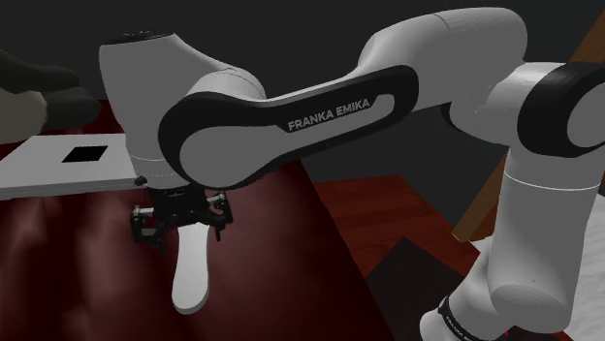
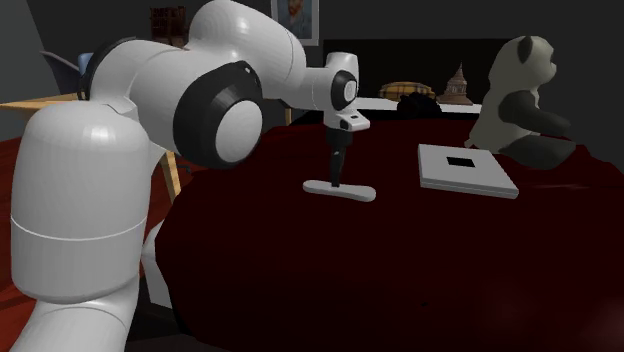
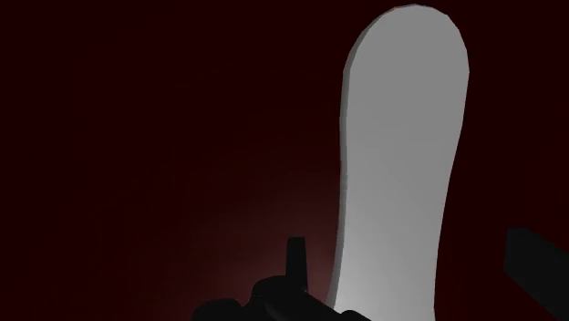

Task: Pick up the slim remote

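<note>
Writing on the white arm (image 1: 330, 116) says FRANKA EMIKA. The white slim remote (image 1: 191, 276) lies flat on the dark red bed (image 2: 300, 260), away from its edges, with bare cover all round. The arm bends over and points the black gripper (image 1: 184, 231) straight down. Its fingers are spread, one on each side of the remote, not squeezing it

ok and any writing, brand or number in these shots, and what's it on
"FRANKA EMIKA": white capitals on the dark band of the arm, in the shoulder view.
Nothing else to read: the remote is plain white, the flat white box carries only a black square, and the framed picture on the wall is too blurred to tell.
</note>
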{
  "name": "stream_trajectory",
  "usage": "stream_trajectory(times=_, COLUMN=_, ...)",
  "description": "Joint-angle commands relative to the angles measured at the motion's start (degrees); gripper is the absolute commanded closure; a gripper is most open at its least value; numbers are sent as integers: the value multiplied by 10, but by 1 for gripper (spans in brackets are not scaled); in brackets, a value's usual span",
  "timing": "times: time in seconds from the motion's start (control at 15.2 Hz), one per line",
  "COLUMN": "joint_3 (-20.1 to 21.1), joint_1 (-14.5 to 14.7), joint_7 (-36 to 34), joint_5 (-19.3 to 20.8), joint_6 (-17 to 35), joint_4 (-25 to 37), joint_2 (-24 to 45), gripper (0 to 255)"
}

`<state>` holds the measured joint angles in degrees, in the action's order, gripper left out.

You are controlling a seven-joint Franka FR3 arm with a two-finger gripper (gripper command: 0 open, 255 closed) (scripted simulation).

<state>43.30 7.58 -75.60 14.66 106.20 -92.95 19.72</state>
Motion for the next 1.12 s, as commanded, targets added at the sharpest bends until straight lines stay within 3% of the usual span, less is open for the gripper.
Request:
stream_trajectory(times=0.0, joint_3=-3, joint_1=3, joint_7=-5, joint_5=7, joint_6=10, joint_4=-3, joint_2=9, gripper=0)
stream_trajectory(times=0.33, joint_3=-6, joint_1=3, joint_7=-9, joint_5=13, joint_6=34, joint_4=-23, joint_2=15, gripper=0)
stream_trajectory(times=0.4, joint_3=-6, joint_1=5, joint_7=-10, joint_5=14, joint_6=33, joint_4=-20, joint_2=17, gripper=255)
stream_trajectory(times=1.06, joint_3=-5, joint_1=3, joint_7=-8, joint_5=11, joint_6=28, joint_4=-18, joint_2=13, gripper=255)
